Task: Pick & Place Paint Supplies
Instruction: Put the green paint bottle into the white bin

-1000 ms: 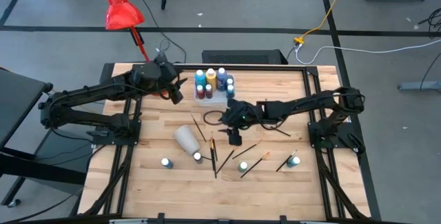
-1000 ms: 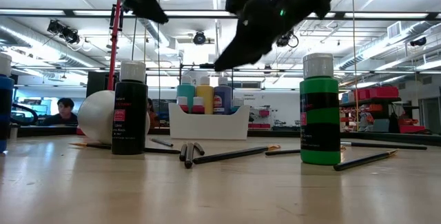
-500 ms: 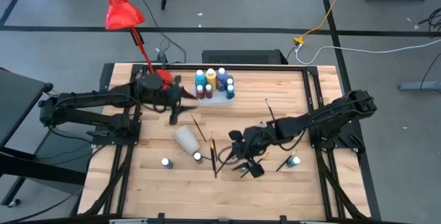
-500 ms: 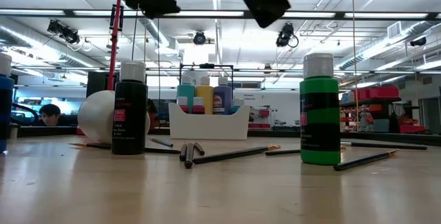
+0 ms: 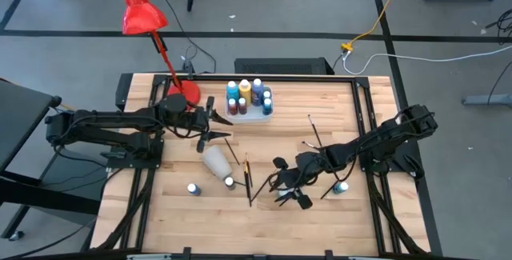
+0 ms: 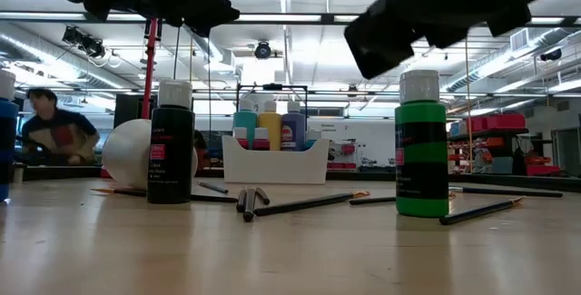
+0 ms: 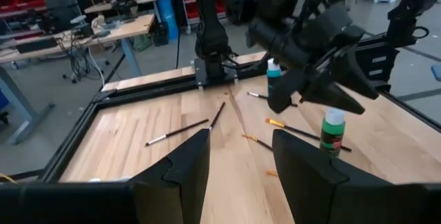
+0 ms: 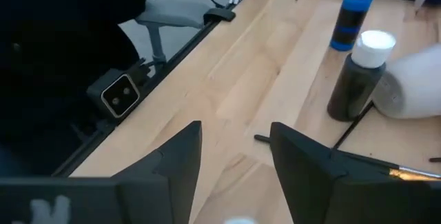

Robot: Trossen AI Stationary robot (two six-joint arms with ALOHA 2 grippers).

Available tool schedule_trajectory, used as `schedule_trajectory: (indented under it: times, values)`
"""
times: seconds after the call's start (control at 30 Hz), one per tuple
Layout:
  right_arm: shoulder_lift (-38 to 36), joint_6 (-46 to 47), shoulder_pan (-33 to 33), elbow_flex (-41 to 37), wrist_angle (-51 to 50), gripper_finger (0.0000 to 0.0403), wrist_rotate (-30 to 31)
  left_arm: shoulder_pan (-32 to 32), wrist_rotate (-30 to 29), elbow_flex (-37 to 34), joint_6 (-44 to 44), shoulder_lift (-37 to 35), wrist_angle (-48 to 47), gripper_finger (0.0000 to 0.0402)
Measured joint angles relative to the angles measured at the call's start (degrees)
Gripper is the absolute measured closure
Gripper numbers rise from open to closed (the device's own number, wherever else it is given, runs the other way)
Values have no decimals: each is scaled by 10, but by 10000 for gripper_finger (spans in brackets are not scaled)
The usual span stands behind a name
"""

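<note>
Green bottle [image 6: 420,145]: we see it upright nearest the low camera, on the front part of the table [image 5: 320,116], with brushes [image 6: 295,204] lying flat around its base.
Black bottle [image 6: 170,142]: upright on the same front strip, just in front of a white cup [image 5: 216,161] lying on its side.
Blue bottle [image 5: 193,189]: we find it upright near the front left, apart from the black one.
Right gripper [image 5: 290,190]: it hangs low over the front middle of the table, above the scattered brushes and beside the green bottle; we see its fingers [image 8: 179,156] spread with bare wood between them, holding nothing.
Teal bottle [image 5: 342,186]: upright at the front right, just beside the right arm.
Loose brushes: we count several more fanned across the middle, one [image 5: 318,142] lying apart toward the right edge.
Left gripper [image 5: 214,125]: it is raised over the table's left middle, just short of the tray; we see its fingers [image 7: 186,169] parted and empty.
Tray [image 5: 248,116]: a white holder at the far middle, with bottles standing upright inside it.
Lamp [image 5: 141,12]: red, its base at the far left corner of the table.
Person [image 6: 52,136]: we see one beyond the table, in the room.
</note>
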Motion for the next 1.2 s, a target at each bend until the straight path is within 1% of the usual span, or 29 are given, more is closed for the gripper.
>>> schedule_trajectory:
  times: [0.17, 0.33, 0.5, 1.07, 1.2]
  values:
    - [1, -7, -1, -46, 40, 227, -8, 0, 0, 0, 0, 0, 24, 235]
    - [1, -16, -2, -68, 71, 227, -7, 0, 0, 0, -1, 0, 46, 235]
    - [1, -46, -3, -70, 71, 227, 6, 0, 0, 0, -4, 0, 60, 235]
    - [7, -46, -10, -70, 42, 227, 7, 0, 0, 0, -33, 0, 62, 235]
    - [7, -41, -20, -70, 40, 240, 7, 0, 0, 0, -33, 0, 62, 235]
